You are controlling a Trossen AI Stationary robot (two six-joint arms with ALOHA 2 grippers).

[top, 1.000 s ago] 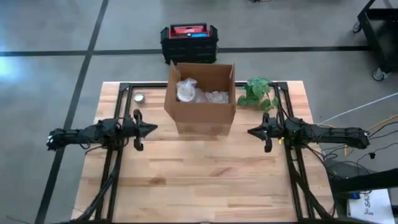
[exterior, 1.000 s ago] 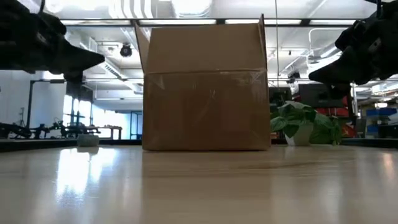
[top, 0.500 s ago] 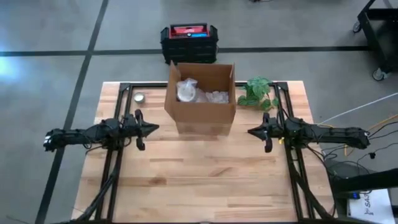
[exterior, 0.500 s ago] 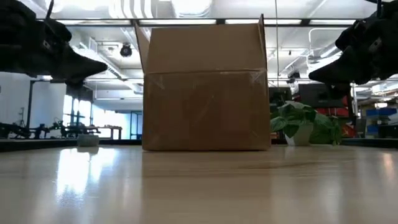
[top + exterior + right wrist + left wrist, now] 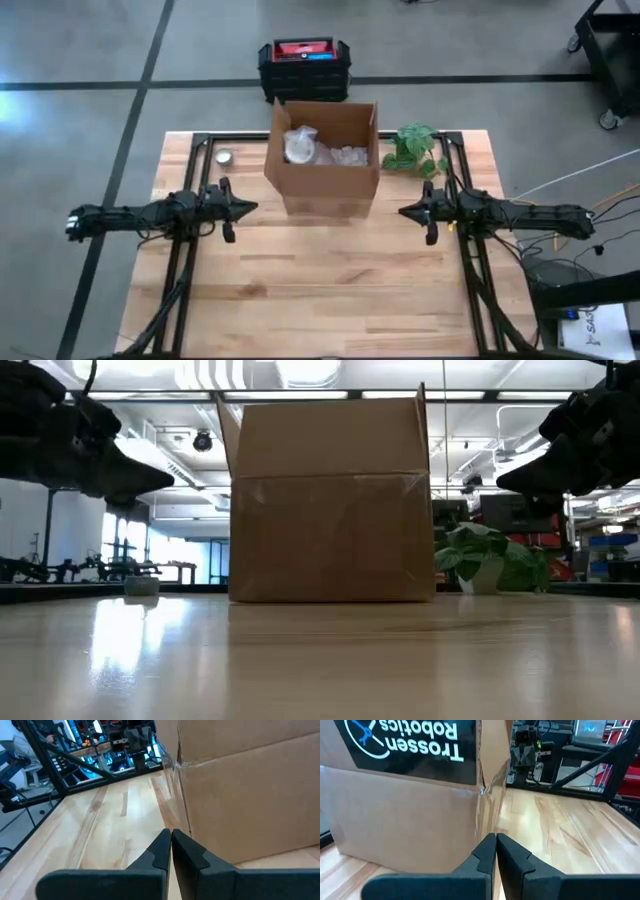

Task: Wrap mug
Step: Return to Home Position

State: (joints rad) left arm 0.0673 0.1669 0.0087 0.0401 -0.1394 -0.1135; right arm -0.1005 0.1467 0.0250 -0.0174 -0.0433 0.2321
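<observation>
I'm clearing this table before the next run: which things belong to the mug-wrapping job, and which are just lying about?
Job: cardboard box; bubble-wrapped bundle inside it; left end effector, shut, left of the box; right end effector, shut, on its right.
Lying about: potted plant; small round object; black-and-red case on the floor.

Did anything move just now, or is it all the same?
The left gripper dipped a little lower and edged toward the box. It took hold of nothing and is shut and empty. The right gripper, the box, the wrapped mug inside it and the plant stayed put.
</observation>
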